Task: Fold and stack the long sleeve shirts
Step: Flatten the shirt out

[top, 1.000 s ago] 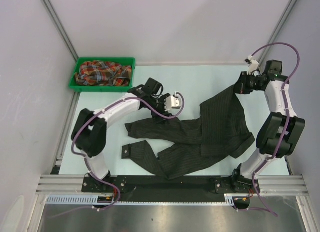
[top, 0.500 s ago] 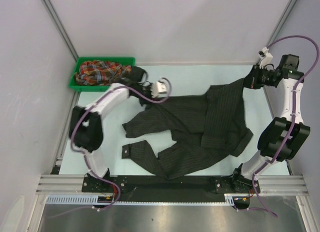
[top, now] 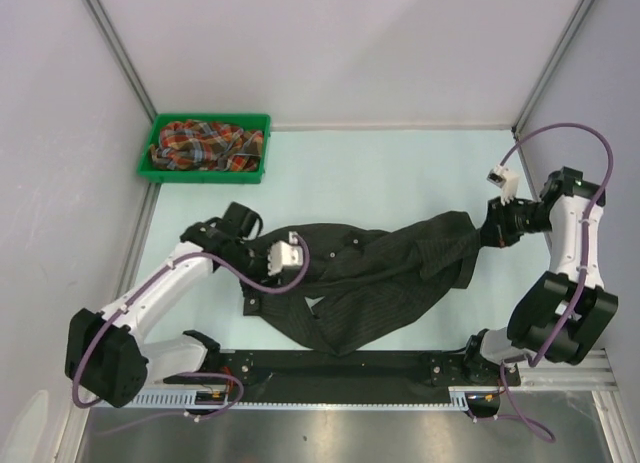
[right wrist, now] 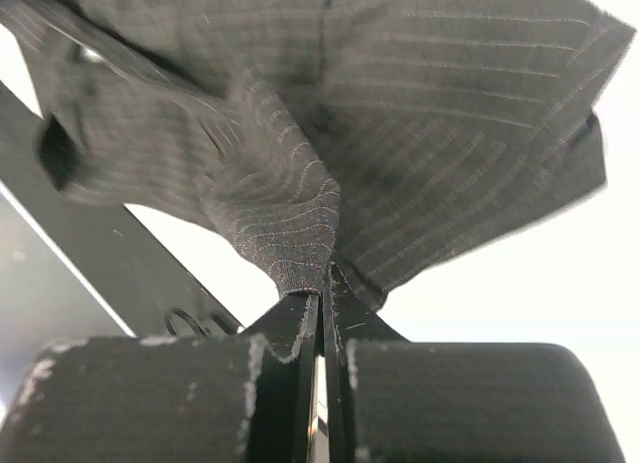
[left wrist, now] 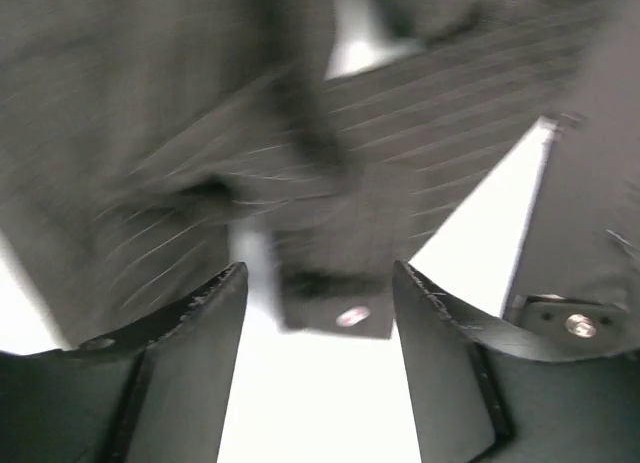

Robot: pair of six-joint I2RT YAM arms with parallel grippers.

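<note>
While the right gripper [right wrist: 322,283] pinches the black shirt [top: 400,263] on the pale table [top: 380,173] (grey-walled booth [top: 350,53]), left gripper [left wrist: 318,283] gapes.

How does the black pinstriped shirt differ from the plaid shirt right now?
The black pinstriped shirt is dark with fine pale stripes; the plaid shirt is red, orange and green. The black one lies stretched across the table; the plaid one sits bunched in the green bin. The right gripper is pinched shut on the black shirt; no gripper touches the plaid shirt. Neither is folded.
</note>
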